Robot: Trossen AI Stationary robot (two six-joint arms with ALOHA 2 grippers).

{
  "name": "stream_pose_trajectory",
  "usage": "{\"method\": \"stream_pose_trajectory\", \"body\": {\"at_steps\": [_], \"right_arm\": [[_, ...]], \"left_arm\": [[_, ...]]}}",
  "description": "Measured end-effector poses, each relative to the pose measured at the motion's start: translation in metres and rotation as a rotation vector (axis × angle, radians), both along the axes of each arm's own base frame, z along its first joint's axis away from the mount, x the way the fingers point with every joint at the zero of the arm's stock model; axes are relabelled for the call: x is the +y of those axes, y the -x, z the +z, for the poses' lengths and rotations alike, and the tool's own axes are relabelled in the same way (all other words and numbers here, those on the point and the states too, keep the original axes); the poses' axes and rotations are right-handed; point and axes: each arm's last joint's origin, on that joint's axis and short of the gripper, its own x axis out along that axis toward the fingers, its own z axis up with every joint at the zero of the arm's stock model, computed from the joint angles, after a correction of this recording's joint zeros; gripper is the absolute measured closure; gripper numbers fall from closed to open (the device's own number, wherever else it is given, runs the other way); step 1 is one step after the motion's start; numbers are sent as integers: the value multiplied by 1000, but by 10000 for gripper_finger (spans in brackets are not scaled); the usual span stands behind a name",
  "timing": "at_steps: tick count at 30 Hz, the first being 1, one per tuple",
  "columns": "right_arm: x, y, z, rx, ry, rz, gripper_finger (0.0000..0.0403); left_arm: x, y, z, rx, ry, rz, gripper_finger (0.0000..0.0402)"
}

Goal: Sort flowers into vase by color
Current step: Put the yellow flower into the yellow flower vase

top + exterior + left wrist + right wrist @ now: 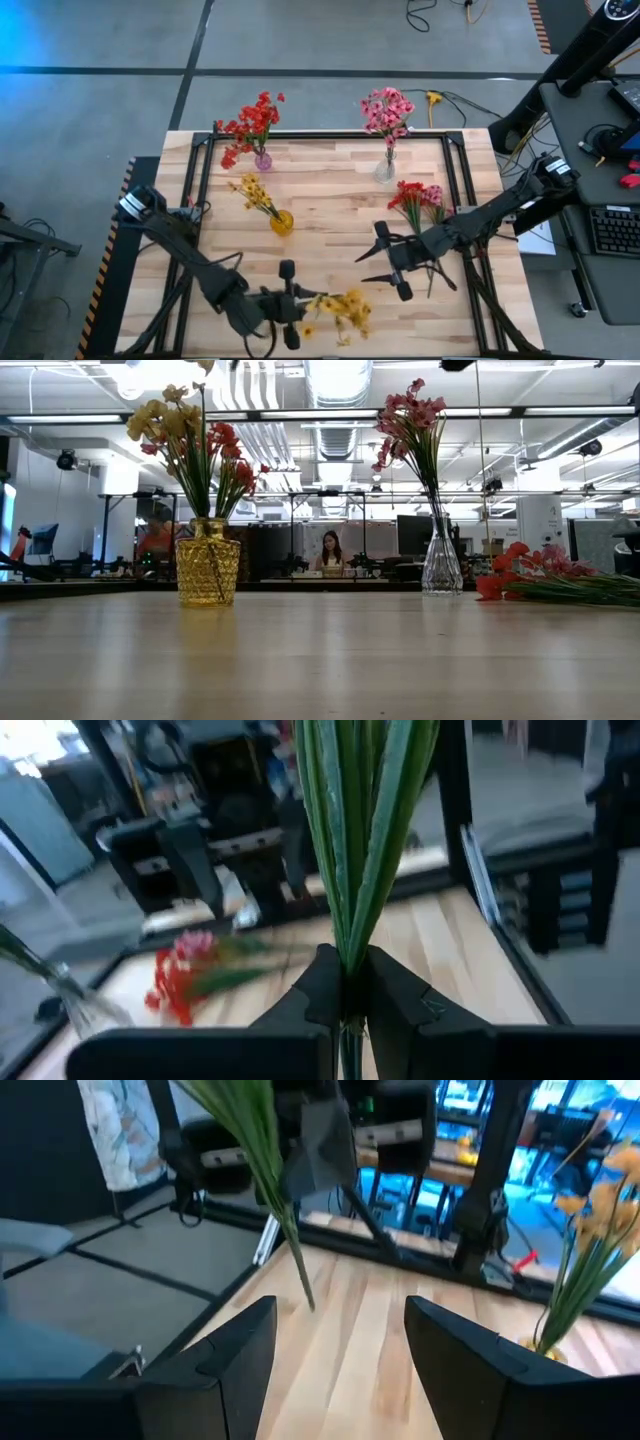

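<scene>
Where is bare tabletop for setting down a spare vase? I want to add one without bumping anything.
Free: the strip between the red vase and pink vase, running down the middle to between the yellow vase and the loose red and pink flowers. Crowded: the near edge, where the left gripper holds yellow flowers and the open right gripper hovers.

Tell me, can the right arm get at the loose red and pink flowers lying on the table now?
Probably yes. The right gripper is open and empty, and the loose flowers lie just beyond it, with nothing between.
</scene>
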Motion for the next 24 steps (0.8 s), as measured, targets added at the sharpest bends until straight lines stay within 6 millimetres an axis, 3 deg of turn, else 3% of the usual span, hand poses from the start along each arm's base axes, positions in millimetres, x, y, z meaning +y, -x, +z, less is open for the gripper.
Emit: {"method": "stream_pose_trajectory", "body": {"at_steps": [6, 13, 24], "right_arm": [[0, 0, 5, -59, 11, 3, 189], [1, -3, 14, -92, 26, 6, 186], [-10, -10, 25, -115, 2, -46, 124]], "left_arm": [[18, 4, -20, -132, 11, 22, 391], [41, 5, -43, -148, 36, 71, 391], [49, -2, -39, -182, 25, 18, 391]]}}
